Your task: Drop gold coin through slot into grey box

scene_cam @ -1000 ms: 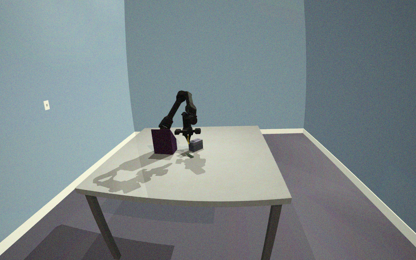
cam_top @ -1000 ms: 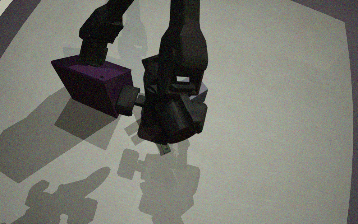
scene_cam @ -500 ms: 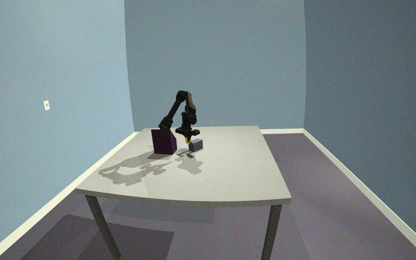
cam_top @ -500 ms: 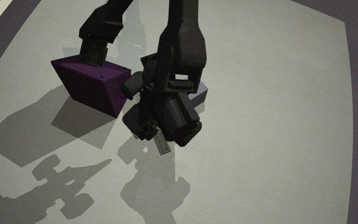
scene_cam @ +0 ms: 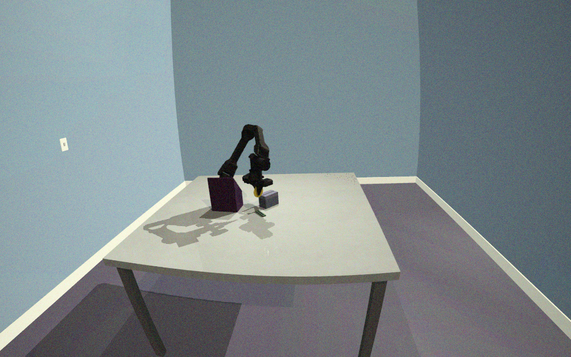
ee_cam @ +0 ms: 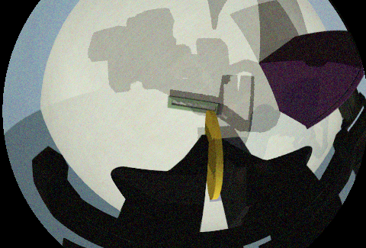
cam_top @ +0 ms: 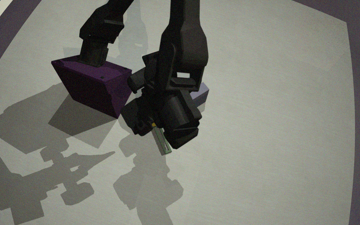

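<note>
Your gripper grips the gold coin, raised clear of the green holder; the coin is outside the grey box.

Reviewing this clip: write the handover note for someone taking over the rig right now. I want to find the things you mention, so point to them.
Jaws (cam_top: 153, 123) (scene_cam: 258, 193): shut on the gold coin (cam_top: 153, 124) (scene_cam: 256, 192) (ee_cam: 215, 164), held in the air.
Green holder (cam_top: 166, 149) (scene_cam: 260, 213) (ee_cam: 183, 103): on the table, coin out of it.
Grey box (cam_top: 201, 93) (scene_cam: 268, 199): on the table, partly hidden from the top by the arm.
Done: coin picked up.
Left: line it up with the slot, drop it in.
</note>
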Available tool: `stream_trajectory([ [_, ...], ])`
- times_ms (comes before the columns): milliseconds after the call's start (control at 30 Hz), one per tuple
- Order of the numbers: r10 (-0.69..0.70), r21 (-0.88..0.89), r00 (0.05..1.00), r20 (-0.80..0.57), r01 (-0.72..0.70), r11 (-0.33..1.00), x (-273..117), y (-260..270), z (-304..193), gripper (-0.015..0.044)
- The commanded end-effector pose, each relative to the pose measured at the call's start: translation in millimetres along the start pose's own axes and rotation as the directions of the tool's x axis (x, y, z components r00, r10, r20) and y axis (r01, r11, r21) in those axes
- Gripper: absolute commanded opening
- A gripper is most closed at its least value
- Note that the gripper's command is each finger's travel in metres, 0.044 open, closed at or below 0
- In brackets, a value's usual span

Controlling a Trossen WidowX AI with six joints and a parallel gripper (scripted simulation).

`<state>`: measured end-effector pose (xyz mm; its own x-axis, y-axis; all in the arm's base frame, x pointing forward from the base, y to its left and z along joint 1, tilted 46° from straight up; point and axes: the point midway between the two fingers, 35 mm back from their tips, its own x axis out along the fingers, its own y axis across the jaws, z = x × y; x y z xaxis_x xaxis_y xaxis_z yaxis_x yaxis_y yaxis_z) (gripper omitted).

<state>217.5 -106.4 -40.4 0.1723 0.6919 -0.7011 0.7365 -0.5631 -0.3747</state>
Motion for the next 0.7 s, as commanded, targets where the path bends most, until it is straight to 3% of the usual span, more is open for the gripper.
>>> stream_trajectory([
  [0, -0.001, 0.005, 1.000, 0.002, 0.001, 1.000, 0, -3, -10, 0.0000],
  [667, 0.003, 0.007, 1.000, 0.005, -0.003, 1.000, -2, -17, -58, 0.0000],
])
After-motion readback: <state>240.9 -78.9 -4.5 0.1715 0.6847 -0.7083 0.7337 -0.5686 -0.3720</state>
